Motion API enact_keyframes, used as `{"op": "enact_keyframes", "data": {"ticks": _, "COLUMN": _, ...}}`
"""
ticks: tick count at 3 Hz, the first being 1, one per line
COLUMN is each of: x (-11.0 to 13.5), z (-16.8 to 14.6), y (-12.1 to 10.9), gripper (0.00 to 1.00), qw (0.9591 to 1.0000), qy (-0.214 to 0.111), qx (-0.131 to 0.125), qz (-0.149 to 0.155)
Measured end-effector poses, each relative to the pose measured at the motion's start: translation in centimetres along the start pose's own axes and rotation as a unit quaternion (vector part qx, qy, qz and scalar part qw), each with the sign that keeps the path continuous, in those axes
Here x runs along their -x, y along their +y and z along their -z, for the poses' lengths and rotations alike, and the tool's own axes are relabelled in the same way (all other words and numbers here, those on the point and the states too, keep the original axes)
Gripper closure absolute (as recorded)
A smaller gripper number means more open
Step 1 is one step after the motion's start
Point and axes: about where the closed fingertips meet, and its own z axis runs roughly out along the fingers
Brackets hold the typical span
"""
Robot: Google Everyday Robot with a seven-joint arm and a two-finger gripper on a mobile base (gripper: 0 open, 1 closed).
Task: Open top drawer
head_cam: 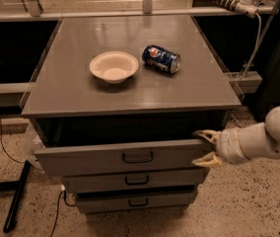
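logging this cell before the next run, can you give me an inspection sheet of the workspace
surface: grey cabinet top, holds two loose items
job's things: top drawer partly open, dark gap behind its front
clutter: white bowl, upright, empty; blue can on its side beside it
grippers: gripper at the drawer front's right end, jaws spread apart
cables: thin cable on the floor at left; white cable hanging at right
surroundings: speckled floor; two lower drawers beneath
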Motion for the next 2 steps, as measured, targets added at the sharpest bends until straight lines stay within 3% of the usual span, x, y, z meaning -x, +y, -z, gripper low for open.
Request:
{"op": "enact_keyframes", "data": {"ticks": 1, "x": 0.47, "z": 0.47, "y": -0.14, "gripper": 0.84, "qw": 1.0000, "qy": -0.001, "qx": 0.001, "qz": 0.000}}
{"op": "enact_keyframes", "data": {"ticks": 2, "x": 0.81, "z": 0.91, "y": -0.31, "gripper": 1.00, "qw": 1.0000, "qy": -0.001, "qx": 0.001, "qz": 0.000}}
